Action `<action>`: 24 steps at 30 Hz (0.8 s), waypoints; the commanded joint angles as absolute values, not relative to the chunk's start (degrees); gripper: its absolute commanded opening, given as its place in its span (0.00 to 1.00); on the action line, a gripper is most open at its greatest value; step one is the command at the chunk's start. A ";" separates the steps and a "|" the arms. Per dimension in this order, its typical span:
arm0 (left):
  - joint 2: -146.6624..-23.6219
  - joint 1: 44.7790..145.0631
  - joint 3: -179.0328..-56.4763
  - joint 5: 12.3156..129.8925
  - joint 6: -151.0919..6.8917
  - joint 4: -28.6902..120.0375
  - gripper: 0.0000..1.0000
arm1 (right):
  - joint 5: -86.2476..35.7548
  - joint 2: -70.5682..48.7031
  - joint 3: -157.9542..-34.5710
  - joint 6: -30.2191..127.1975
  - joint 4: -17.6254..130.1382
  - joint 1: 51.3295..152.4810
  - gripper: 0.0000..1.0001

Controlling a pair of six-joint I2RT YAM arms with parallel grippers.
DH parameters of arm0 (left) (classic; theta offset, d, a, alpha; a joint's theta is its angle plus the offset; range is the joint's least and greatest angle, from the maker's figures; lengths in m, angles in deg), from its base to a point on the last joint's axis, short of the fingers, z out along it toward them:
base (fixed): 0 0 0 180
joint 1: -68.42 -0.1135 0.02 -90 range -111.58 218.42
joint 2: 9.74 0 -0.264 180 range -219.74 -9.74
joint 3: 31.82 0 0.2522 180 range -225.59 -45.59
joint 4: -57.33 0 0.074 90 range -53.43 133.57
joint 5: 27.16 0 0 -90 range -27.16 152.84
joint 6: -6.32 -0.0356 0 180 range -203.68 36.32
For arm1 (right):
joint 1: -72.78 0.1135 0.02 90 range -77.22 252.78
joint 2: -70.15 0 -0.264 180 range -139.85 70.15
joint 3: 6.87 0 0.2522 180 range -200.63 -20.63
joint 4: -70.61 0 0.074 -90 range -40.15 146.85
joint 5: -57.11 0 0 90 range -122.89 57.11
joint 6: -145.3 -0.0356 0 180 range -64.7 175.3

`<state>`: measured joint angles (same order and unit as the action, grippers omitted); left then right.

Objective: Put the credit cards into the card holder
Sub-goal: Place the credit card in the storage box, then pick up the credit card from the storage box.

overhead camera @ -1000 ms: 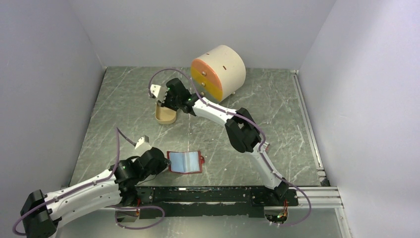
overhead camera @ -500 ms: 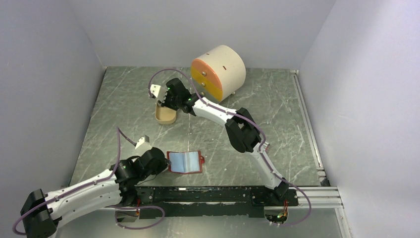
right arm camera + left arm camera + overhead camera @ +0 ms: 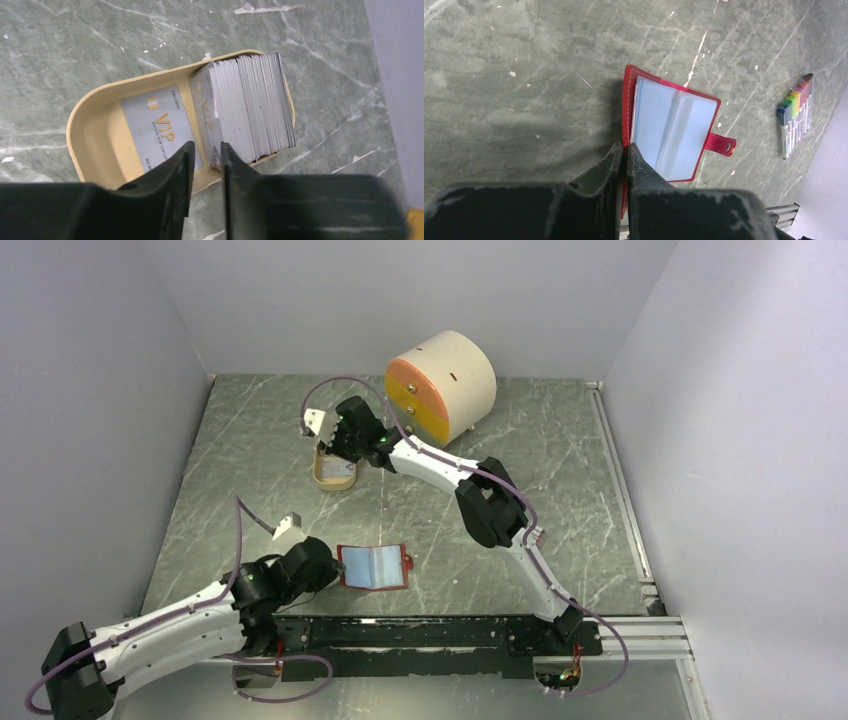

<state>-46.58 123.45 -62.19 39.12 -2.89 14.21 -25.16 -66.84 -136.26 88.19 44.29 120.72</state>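
Observation:
The card holder (image 3: 373, 566) is a red wallet lying open near the table's front, its pale blue pockets (image 3: 674, 127) facing up. My left gripper (image 3: 625, 150) is shut on the wallet's left red edge. Silver credit cards sit in a tan tray (image 3: 80, 115). One VIP card (image 3: 160, 125) lies flat on the tray floor, and a thick stack (image 3: 250, 107) stands on edge at the tray's back end. My right gripper (image 3: 207, 150) hovers over the tray's right rim, jaws a little apart with nothing between them.
A round beige drawer box (image 3: 440, 385) with orange and yellow fronts stands at the back. A bundle of coloured markers (image 3: 796, 112) lies to the right of the wallet. Grey walls close in on three sides, and a metal rail (image 3: 620, 490) runs along the table's right edge.
My right gripper's jaws have parted slightly over the tray, and a silver card now shows lying flat inside it. The left arm and the wallet have not moved.

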 commanded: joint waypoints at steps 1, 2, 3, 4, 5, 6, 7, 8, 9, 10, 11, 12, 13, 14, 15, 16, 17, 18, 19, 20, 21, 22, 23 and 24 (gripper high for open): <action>-45.68 123.79 -62.65 38.96 -3.08 14.83 0.09 | -24.98 -63.72 -134.16 87.36 47.22 120.56 0.38; -45.66 123.80 -62.84 38.95 -3.08 14.58 0.09 | -25.55 -63.24 -132.47 88.05 48.73 120.77 0.40; -45.67 123.79 -63.01 38.87 -3.08 14.23 0.09 | -26.17 -62.85 -131.10 88.50 50.11 121.03 0.41; -45.60 123.79 -63.13 38.85 -3.02 13.82 0.09 | -26.63 -62.68 -130.50 88.67 51.03 121.15 0.41; -45.48 123.79 -63.15 38.85 -2.92 13.52 0.09 | -26.73 -62.87 -130.73 88.59 51.20 121.31 0.41; -45.24 123.79 -63.07 38.85 -2.84 13.31 0.09 | -26.81 -63.25 -131.20 88.47 51.29 121.30 0.42; -44.97 123.84 -63.00 38.85 -2.82 13.26 0.09 | -27.00 -63.61 -131.43 88.63 51.72 121.29 0.49; -44.65 123.84 -62.82 38.93 -2.82 13.31 0.09 | -27.57 -63.88 -131.16 89.11 52.62 121.40 0.53; -44.46 123.80 -62.75 38.98 -2.75 13.38 0.09 | -28.52 -64.17 -130.77 89.67 53.96 121.43 0.58; -44.39 123.79 -62.73 39.02 -2.80 13.38 0.09 | -29.65 -64.66 -130.90 90.26 54.97 121.46 0.59; -44.29 123.79 -62.80 38.96 -2.82 13.23 0.09 | -30.15 -65.42 -131.56 90.87 54.66 121.55 0.61; -44.28 123.79 -62.93 38.90 -2.82 12.92 0.09 | -30.47 -66.24 -132.55 91.64 53.97 121.57 0.64; -44.35 123.79 -63.06 38.79 -2.75 12.57 0.09 | -30.82 -66.88 -133.36 92.30 53.57 121.60 0.66; -44.36 123.79 -63.13 38.72 -2.73 12.33 0.09 | -31.19 -67.62 -133.87 93.02 53.27 121.73 0.67; -44.36 123.79 -63.14 38.68 -2.73 12.22 0.09 | -31.44 -68.06 -134.24 93.72 53.10 121.73 0.68; -44.29 123.79 -62.99 38.65 -2.73 12.24 0.09 | -31.70 -68.30 -134.39 94.20 53.10 121.73 0.69; -44.14 123.79 -62.86 38.65 -2.73 12.39 0.09 | -31.67 -68.52 -134.51 94.85 52.97 121.71 0.69; -44.11 123.79 -62.71 38.67 -2.68 12.56 0.09 | -31.44 -68.61 -134.53 95.21 52.91 121.79 0.70; -43.96 123.79 -62.52 38.66 -2.65 12.66 0.09 | -31.43 -68.69 -134.45 95.74 53.08 121.82 0.71; -44.01 123.79 -62.48 38.68 -2.65 12.78 0.09 | -31.75 -68.84 -134.56 96.06 53.38 121.94 0.72; -44.01 123.81 -62.40 38.64 -2.64 12.75 0.09 | -32.15 -69.07 -134.77 96.41 53.53 121.99 0.73; -43.97 123.80 -62.42 38.67 -2.67 12.68 0.09 | -32.18 -69.44 -135.18 96.77 53.37 122.04 0.73; -43.99 123.79 -62.46 38.60 -2.60 12.53 0.09 | -32.37 -69.81 -135.56 97.12 53.31 122.02 0.73; -43.96 123.80 -62.46 38.59 -2.56 12.40 0.09 | -32.77 -70.18 -135.92 97.47 53.38 122.13 0.73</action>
<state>-44.46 123.45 -62.19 39.10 -2.86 13.29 -31.11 -68.26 -133.25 94.81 52.40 121.71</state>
